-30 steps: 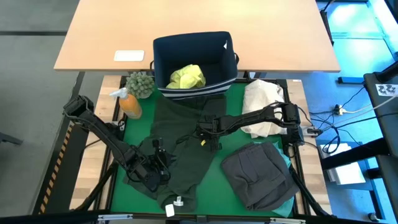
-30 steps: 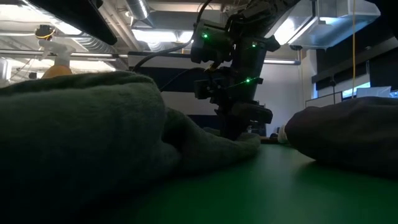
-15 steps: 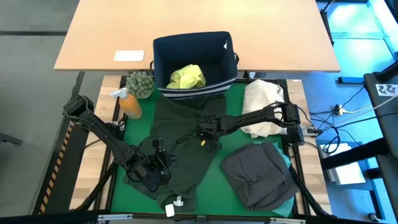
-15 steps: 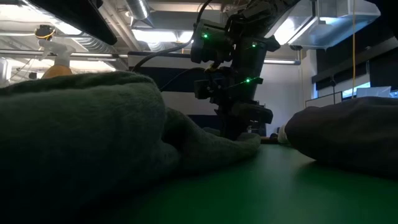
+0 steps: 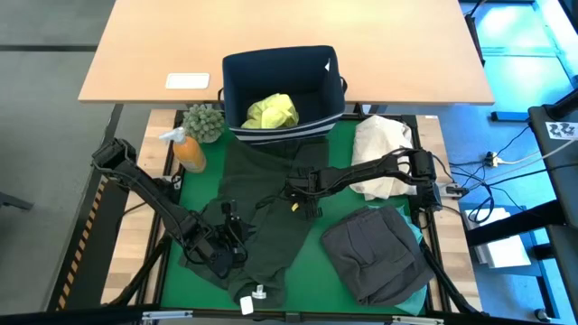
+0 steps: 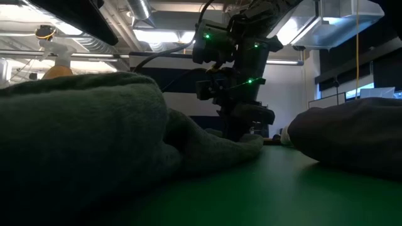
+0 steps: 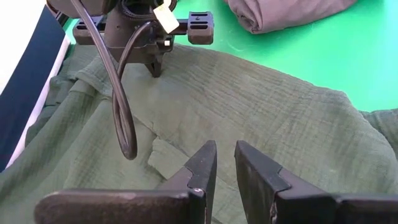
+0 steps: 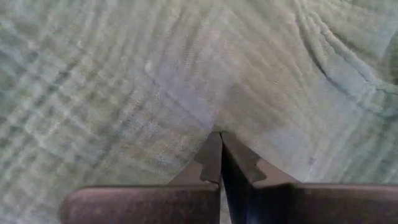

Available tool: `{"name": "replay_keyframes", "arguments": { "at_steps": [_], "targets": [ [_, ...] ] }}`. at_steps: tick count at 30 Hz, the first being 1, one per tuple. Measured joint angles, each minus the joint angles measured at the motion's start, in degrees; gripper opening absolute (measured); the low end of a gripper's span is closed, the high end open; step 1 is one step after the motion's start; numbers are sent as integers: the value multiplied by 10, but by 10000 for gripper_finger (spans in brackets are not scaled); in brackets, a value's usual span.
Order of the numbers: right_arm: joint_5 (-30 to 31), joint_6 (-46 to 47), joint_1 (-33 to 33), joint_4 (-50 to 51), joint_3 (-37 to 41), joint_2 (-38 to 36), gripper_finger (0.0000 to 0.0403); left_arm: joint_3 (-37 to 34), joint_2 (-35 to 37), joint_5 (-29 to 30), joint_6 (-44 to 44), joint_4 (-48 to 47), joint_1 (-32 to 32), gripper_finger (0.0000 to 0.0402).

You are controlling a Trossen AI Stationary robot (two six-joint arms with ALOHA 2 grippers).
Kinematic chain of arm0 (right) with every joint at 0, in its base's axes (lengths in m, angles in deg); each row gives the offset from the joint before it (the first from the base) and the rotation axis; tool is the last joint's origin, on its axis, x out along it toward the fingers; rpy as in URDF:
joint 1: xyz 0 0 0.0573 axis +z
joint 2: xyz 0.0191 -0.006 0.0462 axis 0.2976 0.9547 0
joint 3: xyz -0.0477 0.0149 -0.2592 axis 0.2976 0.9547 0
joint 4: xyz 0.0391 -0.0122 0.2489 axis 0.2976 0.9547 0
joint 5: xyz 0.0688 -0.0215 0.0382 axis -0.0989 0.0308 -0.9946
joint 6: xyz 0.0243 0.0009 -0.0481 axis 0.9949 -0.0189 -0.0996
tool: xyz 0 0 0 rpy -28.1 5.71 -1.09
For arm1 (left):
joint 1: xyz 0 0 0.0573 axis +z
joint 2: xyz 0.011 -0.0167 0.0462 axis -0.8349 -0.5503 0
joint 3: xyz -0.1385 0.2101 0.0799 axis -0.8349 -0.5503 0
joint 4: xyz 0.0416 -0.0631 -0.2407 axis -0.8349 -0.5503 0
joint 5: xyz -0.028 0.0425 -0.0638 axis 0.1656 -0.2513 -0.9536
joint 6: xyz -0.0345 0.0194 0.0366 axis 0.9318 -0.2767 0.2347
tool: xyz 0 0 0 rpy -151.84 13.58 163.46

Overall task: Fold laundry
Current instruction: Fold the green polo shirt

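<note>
A dark olive garment (image 5: 271, 212) lies spread on the green mat, its far end against the navy bin. My right gripper (image 5: 302, 191) is shut on it near its middle right; it also shows in the left wrist view (image 7: 155, 67) and the low view (image 6: 242, 125). My left gripper (image 7: 224, 152) stands over the garment's near left part (image 5: 226, 246), its fingers a narrow gap apart; I cannot tell whether they touch the cloth. A folded charcoal garment (image 5: 375, 253) lies on a turquoise one (image 5: 421, 275) at the near right. A yellow-green shirt (image 5: 271, 110) lies in the bin. My right gripper pinches a small ridge of the olive garment's upper surface (image 8: 217, 121) between its two shut fingers, near the garment's middle right. The fingers come from above, pointing down. The cloth stays on the mat, with creases running out from the fingertips (image 7: 186, 78).
The navy bin (image 5: 237, 77) stands at the mat's far edge. A cream cloth bundle (image 5: 379, 149) lies at the far right. An orange bottle (image 5: 188, 149) and a small plant (image 5: 204, 120) stand at the far left. Bare mat shows between the two garments (image 5: 312, 271).
</note>
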Motion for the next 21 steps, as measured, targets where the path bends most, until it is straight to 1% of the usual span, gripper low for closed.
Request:
{"name": "replay_keyframes", "arguments": {
  "at_steps": [4,9,21],
  "targets": [
    [3,37,0,58,-32,3,5,0,0,0,0,0,0,55],
    [10,49,5,70,-63,3,5,0,0,0,0,0,0,55],
    [29,50,20,84,-65,2,5,0,0,0,3,12,0,55]
  ]
}}
